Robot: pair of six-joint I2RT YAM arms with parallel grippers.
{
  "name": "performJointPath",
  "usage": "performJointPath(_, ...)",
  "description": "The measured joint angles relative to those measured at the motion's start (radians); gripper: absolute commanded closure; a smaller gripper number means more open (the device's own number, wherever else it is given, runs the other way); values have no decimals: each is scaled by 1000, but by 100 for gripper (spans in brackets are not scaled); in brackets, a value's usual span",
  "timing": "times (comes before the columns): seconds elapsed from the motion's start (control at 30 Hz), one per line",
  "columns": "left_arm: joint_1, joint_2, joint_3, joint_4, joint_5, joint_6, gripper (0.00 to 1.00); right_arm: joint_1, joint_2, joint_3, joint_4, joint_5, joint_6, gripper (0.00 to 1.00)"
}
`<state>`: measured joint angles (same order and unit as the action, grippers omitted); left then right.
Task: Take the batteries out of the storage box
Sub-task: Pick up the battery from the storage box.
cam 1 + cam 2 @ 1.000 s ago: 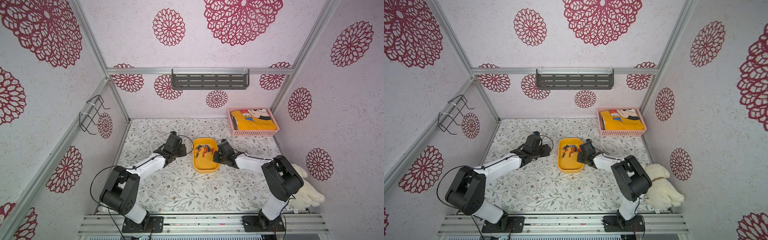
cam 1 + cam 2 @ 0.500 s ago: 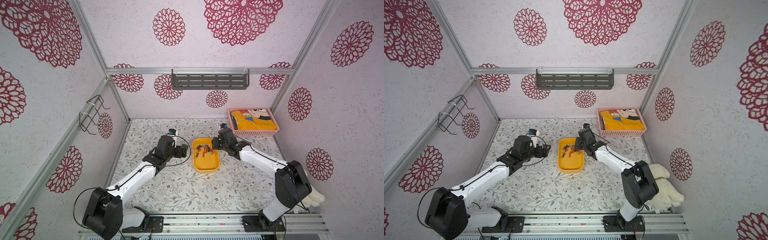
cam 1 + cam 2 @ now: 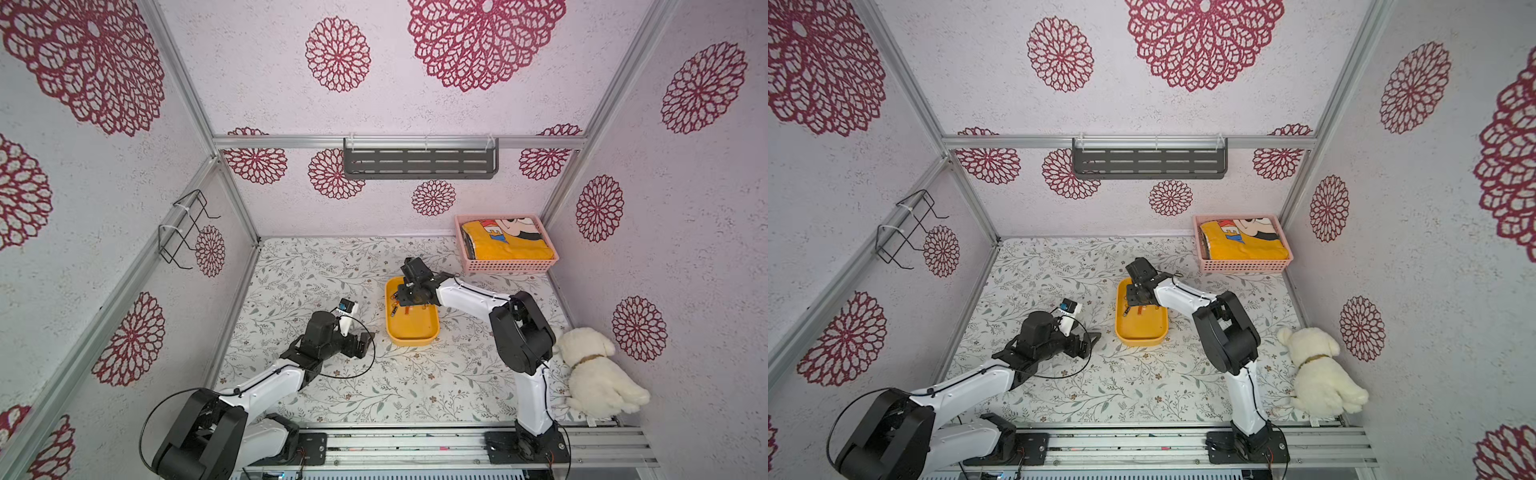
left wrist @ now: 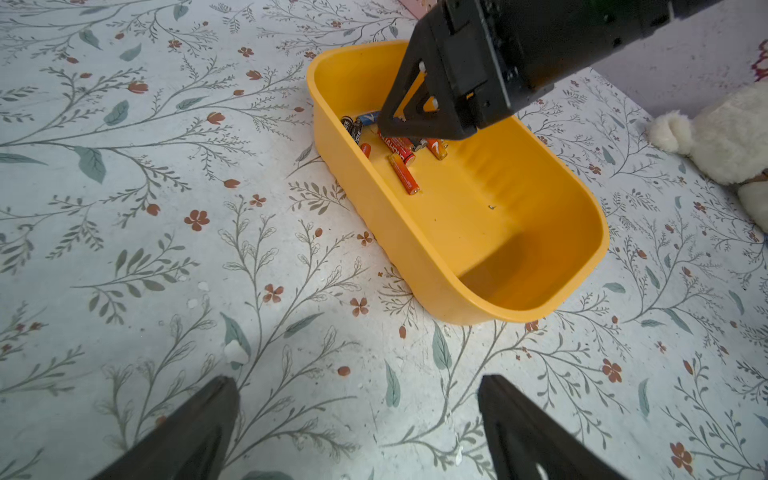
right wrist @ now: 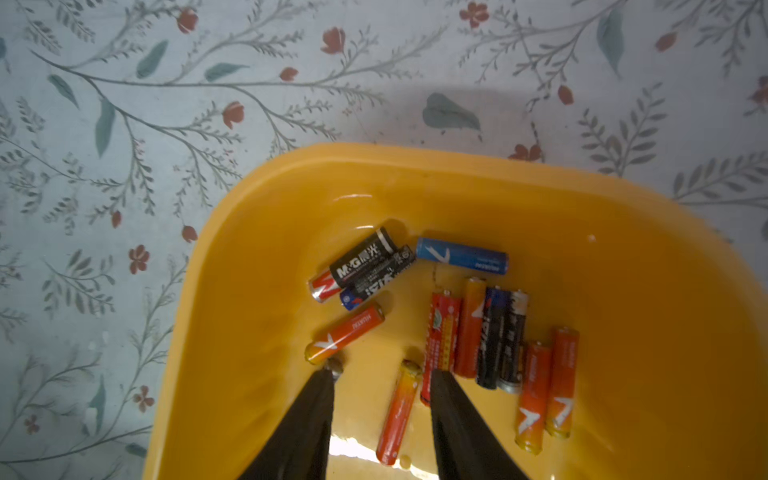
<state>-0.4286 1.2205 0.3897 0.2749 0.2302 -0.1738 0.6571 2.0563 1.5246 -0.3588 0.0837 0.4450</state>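
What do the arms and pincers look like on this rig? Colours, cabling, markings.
Left arm and right arm: white link shells, black joint housings, black bases. A thin black cable loops beside the left wrist, which carries a small white module with a blue patch. Left pincer and right pincer: matte black, tapered fingers. No readable markings.

pale walls (image 3: 415,104) stamped with red flower rosettes, grey shelf (image 3: 419,163) at the back, wire rack (image 3: 183,232) on a side wall, leaf-print floor (image 3: 324,266).
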Motion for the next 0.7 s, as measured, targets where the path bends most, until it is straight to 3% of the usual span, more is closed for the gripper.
performJointPath(0.17,8,129,-44,183,17,-40,3,0,0,1,-27,0,2,59)
performJointPath(0.33,7,232,-30,246,84,-117,3,3,5,3,-50,-1,2,60)
performJointPath(0.7,-38,49,151,172,88,-114,2,7,45,3,-67,0,23,65)
